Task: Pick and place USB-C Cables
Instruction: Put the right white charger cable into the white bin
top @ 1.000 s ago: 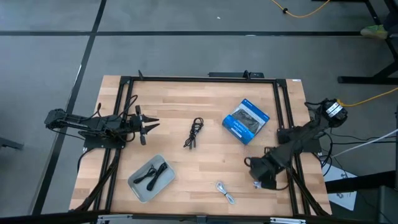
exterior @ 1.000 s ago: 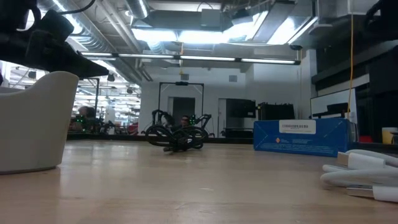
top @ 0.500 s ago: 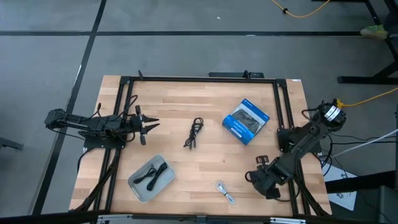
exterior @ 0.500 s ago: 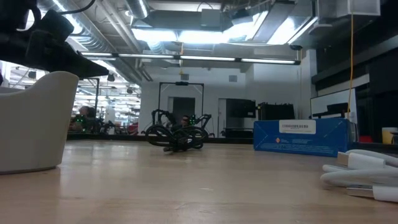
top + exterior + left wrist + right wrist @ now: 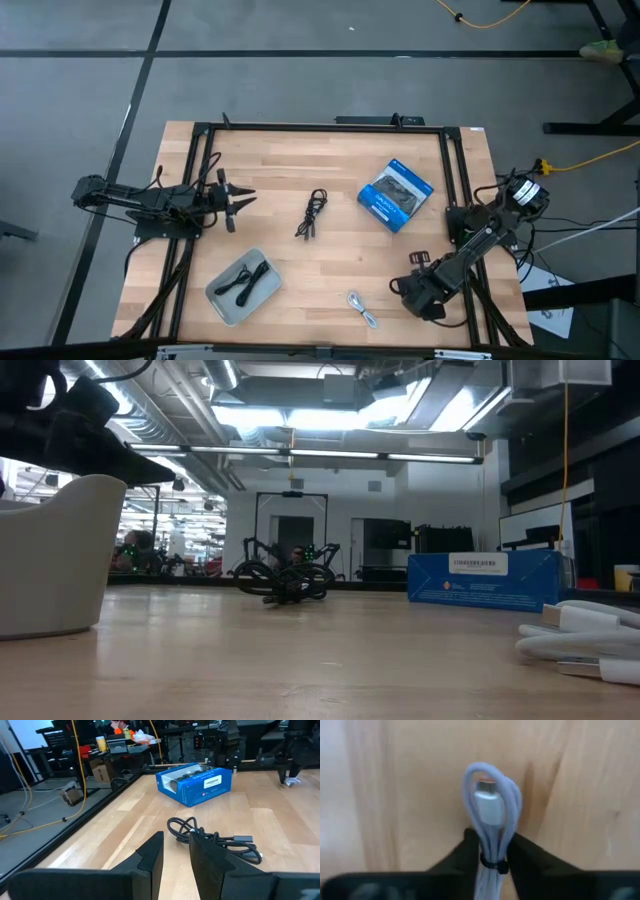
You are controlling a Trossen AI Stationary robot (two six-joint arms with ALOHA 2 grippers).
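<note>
A silvery-grey USB-C cable bundle (image 5: 363, 309) lies flat near the table's near edge; the low view shows it at the right (image 5: 580, 635). My right gripper (image 5: 402, 288) is closing on another pale cable bundle, just to its right and apart from it. In the right wrist view that other bundle (image 5: 491, 805) shows close ahead between the fingers (image 5: 492, 851). A black cable (image 5: 313, 213) lies at mid-table. Black cables (image 5: 245, 278) lie in a grey tray (image 5: 222, 305). My left gripper (image 5: 243, 203), a little open, waits at the left, pointing at the black cable (image 5: 215, 837).
A blue-and-black box (image 5: 396, 195) lies right of centre, toward the far side (image 5: 195, 785). The tray's pale wall (image 5: 50, 555) stands at the low view's left. A black frame (image 5: 320, 128) borders the table. Bare wood lies between the tray and the silvery cable.
My right arm has swung toward the table's near edge and a little to the left, bringing its gripper closer to the silvery-grey cable. The cables, tray and box lie where they were.
</note>
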